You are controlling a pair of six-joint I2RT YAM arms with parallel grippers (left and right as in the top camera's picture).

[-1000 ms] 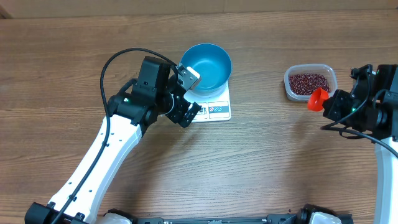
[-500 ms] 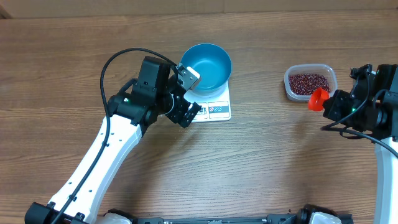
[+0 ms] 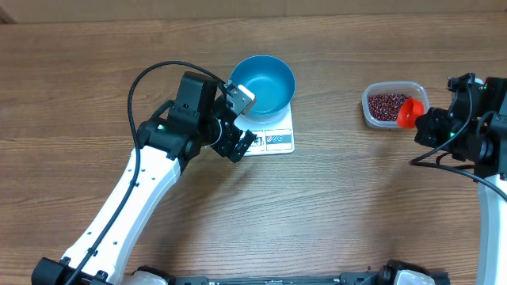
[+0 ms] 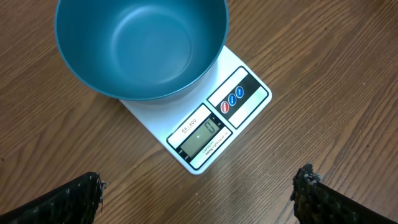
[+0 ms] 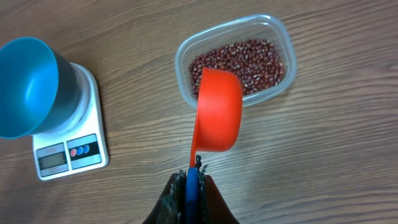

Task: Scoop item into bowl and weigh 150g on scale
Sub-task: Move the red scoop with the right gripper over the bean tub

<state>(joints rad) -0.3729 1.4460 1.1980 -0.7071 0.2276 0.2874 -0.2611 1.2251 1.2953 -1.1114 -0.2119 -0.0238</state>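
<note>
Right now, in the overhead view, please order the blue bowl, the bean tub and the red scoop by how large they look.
1. Blue bowl, largest.
2. Bean tub, close to the bowl in length but narrower.
3. Red scoop, clearly smallest.

Empty bright blue bowl (image 3: 262,83) upright on white kitchen scale (image 3: 273,141), display showing zero, dark red-brown beans (image 3: 386,104) in clear tub (image 3: 367,108) well apart

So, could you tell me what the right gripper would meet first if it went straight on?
Probably the clear plastic tub of red-brown beans: its held orange scoop points over the rim, though height is unclear.
</note>
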